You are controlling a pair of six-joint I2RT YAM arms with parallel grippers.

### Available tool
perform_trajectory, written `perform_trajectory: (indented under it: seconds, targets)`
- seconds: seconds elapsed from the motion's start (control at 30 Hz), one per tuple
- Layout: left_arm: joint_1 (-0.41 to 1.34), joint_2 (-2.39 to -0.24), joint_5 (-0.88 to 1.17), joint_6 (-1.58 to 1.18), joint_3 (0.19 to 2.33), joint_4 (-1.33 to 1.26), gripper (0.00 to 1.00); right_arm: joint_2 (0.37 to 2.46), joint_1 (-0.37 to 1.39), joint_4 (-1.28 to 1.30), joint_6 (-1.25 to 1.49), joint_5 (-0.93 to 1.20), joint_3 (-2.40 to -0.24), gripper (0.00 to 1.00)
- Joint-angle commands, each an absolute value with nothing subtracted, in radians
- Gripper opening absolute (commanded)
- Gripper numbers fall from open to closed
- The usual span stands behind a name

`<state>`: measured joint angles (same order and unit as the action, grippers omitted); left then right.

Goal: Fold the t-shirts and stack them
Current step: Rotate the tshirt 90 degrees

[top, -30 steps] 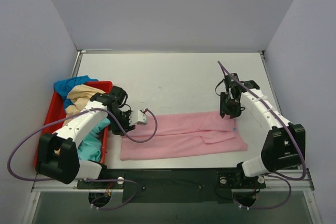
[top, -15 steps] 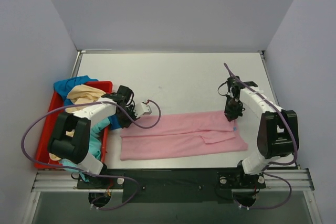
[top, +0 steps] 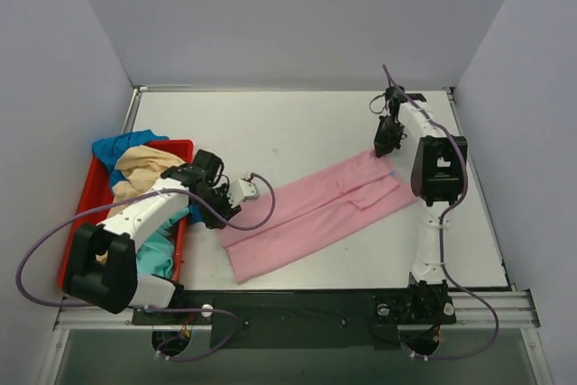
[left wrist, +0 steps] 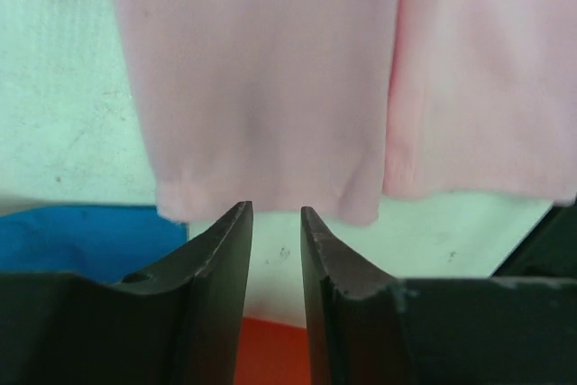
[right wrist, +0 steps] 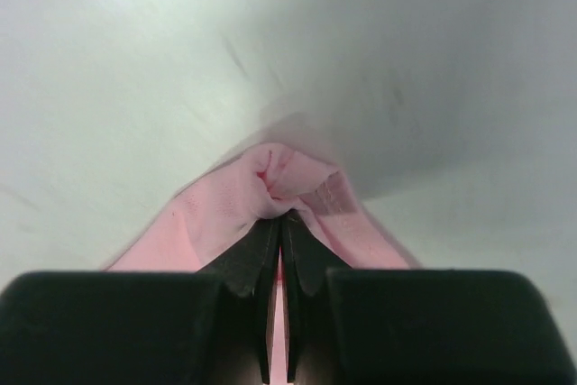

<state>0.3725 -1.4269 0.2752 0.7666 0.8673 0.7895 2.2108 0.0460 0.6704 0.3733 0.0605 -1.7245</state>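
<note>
The light pink t-shirt [top: 315, 214] lies on the table [top: 270, 123] as a long, narrow band folded lengthwise. It runs on a slant from the near left, close to the tray, up to the far right. A smaller flap of the same cloth sits on top of the band near its far right end.

The right gripper [top: 389, 143] has that far right end. In the right wrist view the two black fingers [right wrist: 257, 254] are pressed together, with a puckered bunch of pink cloth [right wrist: 234, 205] pinched at their tips and lifted a little off the grey surface. The right arm is stretched out long from its base to reach there.

At the other end of the band, the left gripper [top: 222, 212] hangs just beside the shirt's short hem. In the left wrist view its fingers [left wrist: 225, 259] stand a narrow gap apart and hold nothing. The pink hem [left wrist: 261, 87] lies just past the fingertips (whether it touches them I cannot tell). Bare table shows in the gap, and blue cloth [left wrist: 81, 241] and a bit of red plastic [left wrist: 270, 358] show below.

Left of that arm stands the red plastic tray [top: 77, 214], against the left edge of the table. Loosely heaped in it are a cream-yellow t-shirt [top: 144, 164] on top, a blue t-shirt [top: 117, 143] spilling over the far rim, and a teal t-shirt [top: 158, 250] at the near end, partly hidden by the left arm.
</note>
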Motion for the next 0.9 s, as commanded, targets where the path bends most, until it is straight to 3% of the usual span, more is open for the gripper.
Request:
perform_trajectory:
  seconds: [0.0,0.17,0.33,0.47,0.67,0.87]
  targets:
    - [0.377,-1.330,0.416,0.727,0.936,0.839,0.39,2.386,0.061,0.851,0.354,0.175,-2.105,0.00]
    - [0.371,-1.419,0.226,0.654,0.936,0.698,0.36,2.261,0.064,0.864,0.328,0.101,-2.125,0.00]
    - [0.344,-1.589,0.089,0.632,0.977,0.585,0.35,1.990,0.040,0.789,0.310,0.005,-1.806,0.05]
    - [0.345,-1.679,0.049,0.632,0.983,0.522,0.34,1.908,-0.043,0.687,0.343,0.092,-1.565,0.06]
    - [0.391,-1.632,0.100,0.676,0.871,0.537,0.31,2.075,-0.132,0.670,0.367,0.242,-1.568,0.00]
    - [0.532,-1.454,0.210,0.738,0.721,0.664,0.31,2.308,-0.121,0.776,0.406,0.333,-1.824,0.00]
